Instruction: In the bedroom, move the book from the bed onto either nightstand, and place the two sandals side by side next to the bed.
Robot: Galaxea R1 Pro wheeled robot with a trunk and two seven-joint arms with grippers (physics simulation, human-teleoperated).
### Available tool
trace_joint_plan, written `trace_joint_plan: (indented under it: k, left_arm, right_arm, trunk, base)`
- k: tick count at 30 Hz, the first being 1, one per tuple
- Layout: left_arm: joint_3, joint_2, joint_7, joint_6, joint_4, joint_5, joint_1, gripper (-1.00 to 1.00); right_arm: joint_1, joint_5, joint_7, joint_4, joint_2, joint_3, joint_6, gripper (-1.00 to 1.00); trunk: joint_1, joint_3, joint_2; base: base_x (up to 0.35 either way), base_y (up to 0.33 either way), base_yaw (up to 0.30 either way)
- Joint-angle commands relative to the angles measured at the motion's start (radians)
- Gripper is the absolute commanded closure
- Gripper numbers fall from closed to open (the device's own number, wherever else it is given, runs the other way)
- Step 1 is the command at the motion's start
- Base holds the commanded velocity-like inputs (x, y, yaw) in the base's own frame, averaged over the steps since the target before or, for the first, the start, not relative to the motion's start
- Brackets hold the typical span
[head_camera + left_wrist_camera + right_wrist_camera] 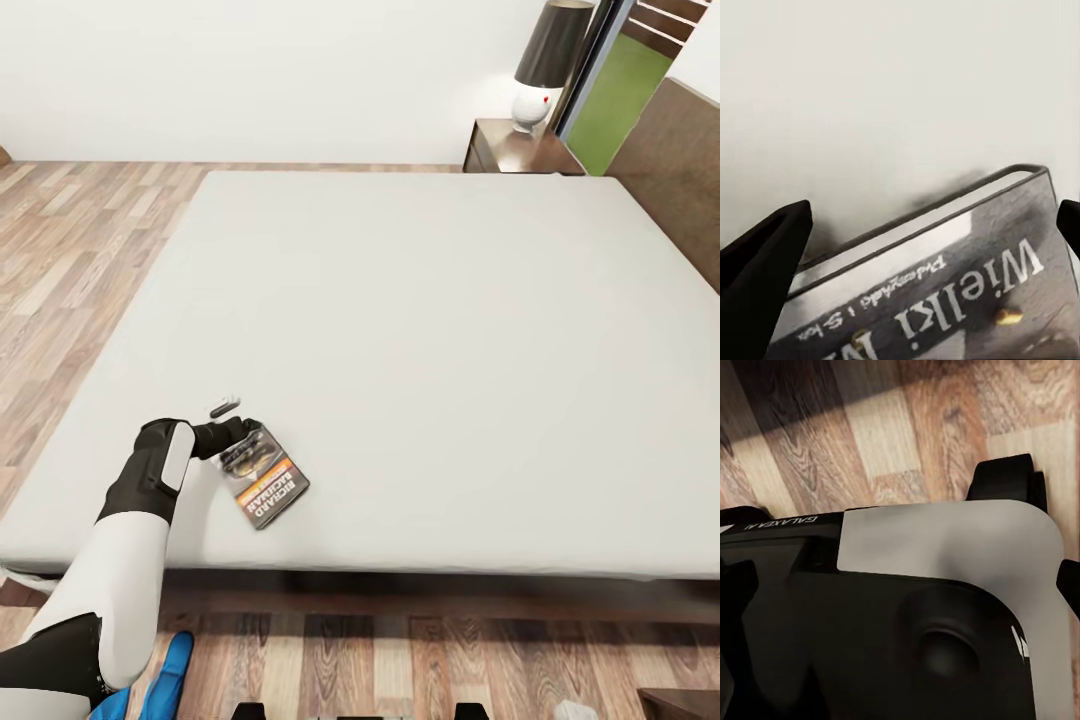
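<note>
A: Where does the book [265,480] sit?

B: Flat on the bed [420,330], near the foot-side edge of the mattress, far from the headboard [672,170]. The left gripper [243,440] is at the book's upper edge; in the left wrist view the two dark fingers [765,262] stand wide apart, straddling the cover with nothing clamped between them yet. I judge it is lined up that way to close on the thin edge.

A: And the right claw?

B: I cannot tell; its camera looks onto the robot's own base over plank floor [892,435].

A: The room?

B: A nightstand [515,148] with a lamp [545,65] stands beside the headboard. A blue sandal [170,675] lies on the floor by the bed's foot.
</note>
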Motion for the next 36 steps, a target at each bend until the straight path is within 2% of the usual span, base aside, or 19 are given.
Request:
trace_joint_plan:
  k: [1, 16, 25, 36]
  left_arm:
    - [0.002, 0.0, 0.0, 0.007, 0.006, -0.007, 0.0, -1.0]
    - [0.001, 0.0, 0.0, 0.007, 0.006, -0.007, 0.0, -1.0]
    - [0.001, 0.0, 0.0, 0.007, 0.006, -0.007, 0.0, -1.0]
    - [0.001, 0.0, 0.0, 0.007, 0.006, -0.007, 0.0, -1.0]
  right_arm:
    - [0.0, -0.01, 0.004, 0.001, 0.0, 0.003, 0.002, -1.0]
    - [0.0, -0.01, 0.004, 0.001, 0.0, 0.004, 0.002, -1.0]
    - [0.0, -0.01, 0.005, 0.001, 0.0, 0.003, 0.002, -1.0]
    - [0.0, -0.01, 0.006, 0.001, 0.0, 0.003, 0.002, -1.0]
  trunk:
    - [0.0, -0.001, 0.0]
    - [0.0, -0.001, 0.0]
    - [0.0, -0.001, 0.0]
    - [0.0, -0.001, 0.0]
  base:
    - [-0.082, 0.0, 0.0]
    - [-0.016, 0.0, 0.0]
    - [-0.178, 0.0, 0.0]
    - [-0.046, 0.0, 0.0]
